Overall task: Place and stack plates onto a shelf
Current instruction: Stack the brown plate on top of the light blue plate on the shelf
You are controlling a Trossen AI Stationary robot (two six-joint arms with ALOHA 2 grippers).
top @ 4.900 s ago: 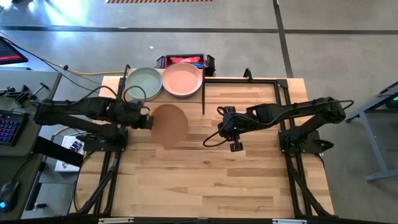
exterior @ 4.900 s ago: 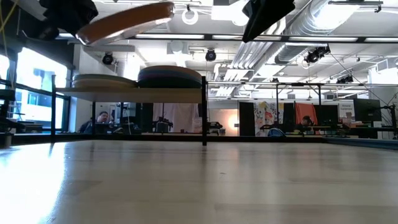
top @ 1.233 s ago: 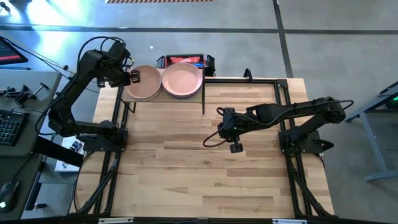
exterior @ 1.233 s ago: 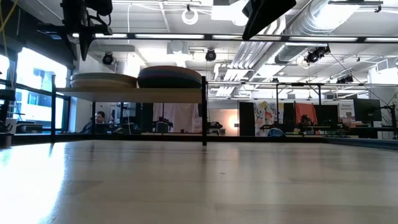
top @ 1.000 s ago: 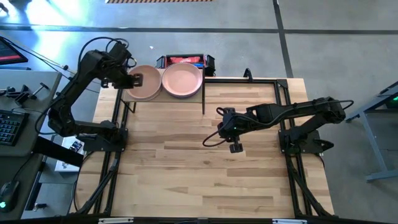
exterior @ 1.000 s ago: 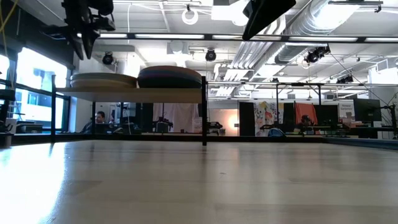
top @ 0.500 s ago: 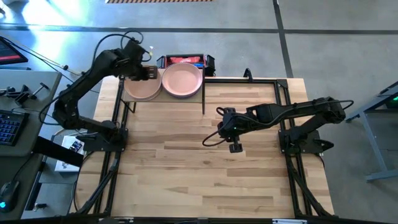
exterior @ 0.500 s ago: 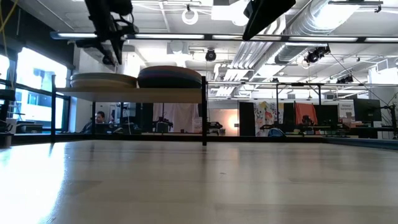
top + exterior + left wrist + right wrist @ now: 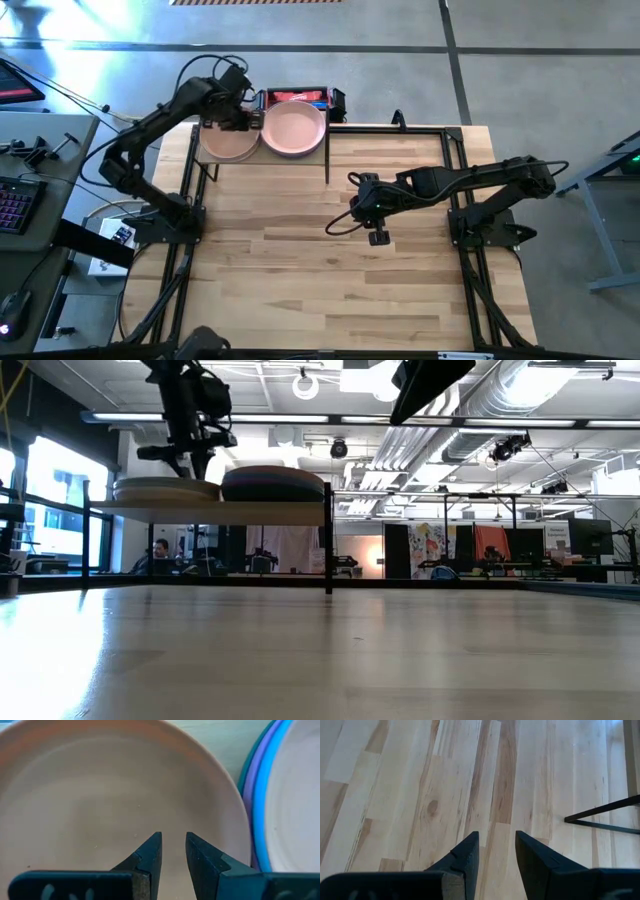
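We have the worktop (image 9: 330, 270) bare of plates, and the shelf (image 9: 325, 158) at its far left corner carries everything, so we judge the stacking nearly or fully done. On the shelf sit two stacks side by side: the left stack (image 9: 226, 147), topped by a brownish plate (image 9: 115, 800), and the right stack (image 9: 294, 130), topped by a salmon plate (image 9: 293, 128), with blue, purple and teal rims showing beneath it in the left wrist view.

Our left tool (image 9: 243, 116) hangs above the shelf, over the inner edge of the left stack, fingers slightly apart and holding nothing. To finish well, we should lift straight up before swinging away, so no finger clips a rim and drags a stack.

Our right tool (image 9: 377, 232) waits over the worktop, well off from the shelf, parted and empty.
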